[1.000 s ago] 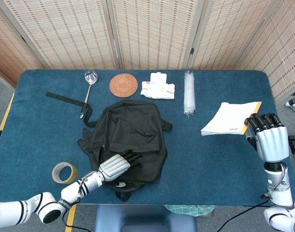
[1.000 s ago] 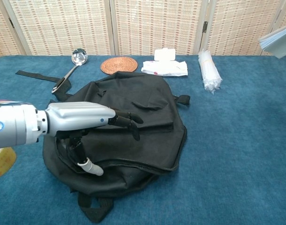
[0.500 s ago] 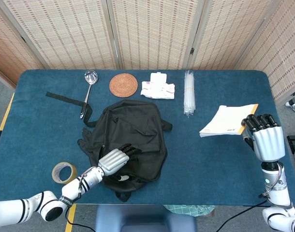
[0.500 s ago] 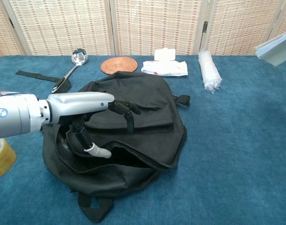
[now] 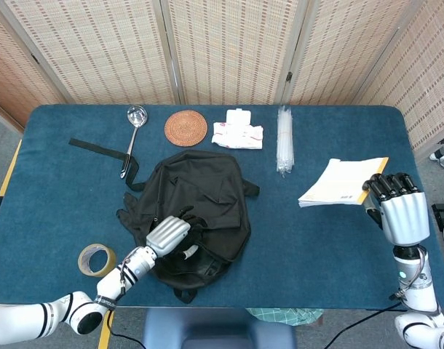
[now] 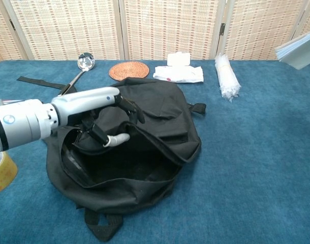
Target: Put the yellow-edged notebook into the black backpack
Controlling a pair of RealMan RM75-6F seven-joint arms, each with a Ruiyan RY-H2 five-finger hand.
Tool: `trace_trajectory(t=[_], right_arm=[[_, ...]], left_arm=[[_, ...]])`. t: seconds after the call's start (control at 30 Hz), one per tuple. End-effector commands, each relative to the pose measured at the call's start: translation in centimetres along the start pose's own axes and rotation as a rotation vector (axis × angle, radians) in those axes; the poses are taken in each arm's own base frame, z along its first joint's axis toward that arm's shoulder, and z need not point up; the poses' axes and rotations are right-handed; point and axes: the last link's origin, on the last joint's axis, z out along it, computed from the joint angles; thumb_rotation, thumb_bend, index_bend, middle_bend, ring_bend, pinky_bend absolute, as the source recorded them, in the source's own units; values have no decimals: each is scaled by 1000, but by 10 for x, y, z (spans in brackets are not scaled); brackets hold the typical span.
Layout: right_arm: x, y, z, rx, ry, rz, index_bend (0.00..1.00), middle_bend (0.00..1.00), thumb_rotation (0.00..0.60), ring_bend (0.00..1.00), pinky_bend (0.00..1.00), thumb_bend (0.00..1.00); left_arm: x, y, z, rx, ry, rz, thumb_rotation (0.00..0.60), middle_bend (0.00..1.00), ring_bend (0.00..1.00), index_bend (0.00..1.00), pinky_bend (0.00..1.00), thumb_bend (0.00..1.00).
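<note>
left robot hand: my left robot hand [image 6: 101, 109] pinches the black backpack [image 5: 200, 200] flap, mouth gaping.
right robot hand: my right robot hand [image 5: 400, 211] grips the yellow-edged notebook [image 5: 342, 182], off the surface [image 5: 62, 182], right of bag.
around: ladle [image 5: 132, 131], woven coaster [image 5: 185, 127], wipes pack [image 5: 238, 134], tape roll [image 5: 96, 259].
writing: none legible.

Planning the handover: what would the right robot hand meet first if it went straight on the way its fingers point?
Nothing on the table, probably: the right robot hand, holding the yellow-edged notebook, points toward the far table edge. Depth is unclear.
</note>
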Motion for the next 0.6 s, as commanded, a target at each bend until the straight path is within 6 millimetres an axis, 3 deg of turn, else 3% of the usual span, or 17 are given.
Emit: trace_trajectory(t=[0.03, 0.37, 0.6], right_arm=[[7, -4, -1, 17, 17, 41, 877, 540, 600, 526, 455, 460], [46, -46, -10, 139, 106, 345, 878, 540, 600, 525, 454, 460], [65, -87, -12, 243, 107, 547, 882, 540, 600, 531, 463, 460]], left_arm=[[12, -1, 0, 18, 66, -58, 600, 318, 270, 684, 56, 562], [80, -8, 20, 109, 221, -244, 600, 326, 277, 684, 56, 564], [110, -14, 45, 199, 239, -313, 600, 334, 284, 684, 65, 564]])
